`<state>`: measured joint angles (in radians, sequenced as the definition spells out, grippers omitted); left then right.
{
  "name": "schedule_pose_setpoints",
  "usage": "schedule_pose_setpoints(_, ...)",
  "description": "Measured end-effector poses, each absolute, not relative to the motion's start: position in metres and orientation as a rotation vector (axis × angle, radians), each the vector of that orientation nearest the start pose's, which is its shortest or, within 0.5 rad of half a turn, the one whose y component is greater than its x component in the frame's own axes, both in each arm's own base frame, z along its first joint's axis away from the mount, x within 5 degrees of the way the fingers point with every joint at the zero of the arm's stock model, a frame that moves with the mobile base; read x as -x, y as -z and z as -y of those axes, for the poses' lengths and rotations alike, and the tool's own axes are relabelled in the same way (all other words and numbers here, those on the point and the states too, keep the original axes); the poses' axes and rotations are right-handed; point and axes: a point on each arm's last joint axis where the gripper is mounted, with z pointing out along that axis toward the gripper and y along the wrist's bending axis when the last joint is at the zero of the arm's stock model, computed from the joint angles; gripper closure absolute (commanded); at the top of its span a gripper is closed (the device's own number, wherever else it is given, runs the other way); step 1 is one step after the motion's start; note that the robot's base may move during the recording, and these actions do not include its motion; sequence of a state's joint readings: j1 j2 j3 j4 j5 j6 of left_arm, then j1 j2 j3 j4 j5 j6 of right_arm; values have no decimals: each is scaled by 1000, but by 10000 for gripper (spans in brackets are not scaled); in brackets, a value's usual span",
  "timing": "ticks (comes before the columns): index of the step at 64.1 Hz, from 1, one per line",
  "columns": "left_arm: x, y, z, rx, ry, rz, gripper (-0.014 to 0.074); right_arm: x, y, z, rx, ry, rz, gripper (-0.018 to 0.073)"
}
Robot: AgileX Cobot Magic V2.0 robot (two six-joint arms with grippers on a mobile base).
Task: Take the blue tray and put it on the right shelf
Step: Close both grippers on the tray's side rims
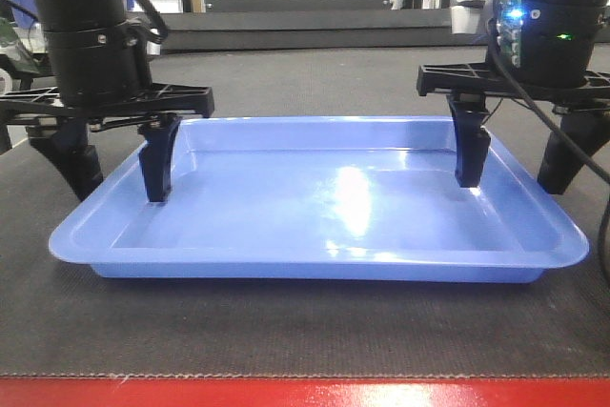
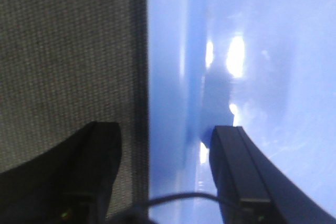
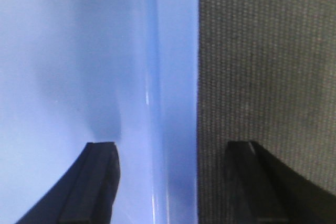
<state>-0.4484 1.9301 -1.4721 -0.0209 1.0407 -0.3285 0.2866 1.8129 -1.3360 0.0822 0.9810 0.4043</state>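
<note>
Straddling rims of the blue tray (image 1: 324, 212), left gripper (image 1: 119, 188) and right gripper (image 1: 515, 181) stand spread.

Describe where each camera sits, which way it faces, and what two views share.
Front view: sits low, facing forward over the glossy light-blue rectangular plastic tray on the dark woven mat; both arms show, left gripper and right gripper.
Left wrist view: looks down along its open jaws, straddling the tray's left rim.
Right wrist view: same, at the right rim.
All views share the tray and mat.

Glossy plastic blue tray (image 1: 324, 207); matt woven table mat (image 1: 286, 331)
</note>
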Motion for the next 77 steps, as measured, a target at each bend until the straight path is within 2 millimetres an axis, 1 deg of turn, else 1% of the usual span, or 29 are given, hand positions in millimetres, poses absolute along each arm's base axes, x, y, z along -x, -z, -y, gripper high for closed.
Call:
schedule_pose_setpoints(14, -352, -214, 170, -171, 141, -3003, 307, -348, -219, -109, -237, -196, -2976, 41)
schedule_pose_setpoints(26, -352, -214, 170, -176, 145, -3004, 307, -349, -218, -109, -237, -195, -2977, 47)
schedule_pose_setpoints(31, -352, -214, 170, -175, 147, -3004, 307, -349, -218, -109, -237, -195, -2977, 95)
schedule_pose_setpoints(40, -352, -214, 170, -171, 156, -3006, 310, -349, -218, -109, -239, -197, -2979, 231)
schedule_pose_setpoints(44, -352, -214, 171, -167, 164, -3008, 334, -349, -218, -109, -239, -197, -2979, 263)
schedule_pose_setpoints(46, -352, -214, 171, -165, 167, -3009, 363, -349, -218, -109, -239, -197, -2979, 275)
schedule_pose_setpoints(51, -352, -214, 171, -164, 169, -3009, 449, -349, -218, -109, -239, -196, -2981, 285)
schedule_pose_setpoints(58, -352, -214, 171, -163, 171, -3010, 530, -348, -218, -109, -239, -196, -2982, 285)
schedule_pose_setpoints(64, -351, -214, 171, -161, 174, -3013, 554, -348, -218, -109, -239, -196, -2982, 285)
schedule_pose_setpoints(77, -351, -214, 172, -160, 177, -3013, 554, -348, -217, -109, -239, -195, -2983, 297)
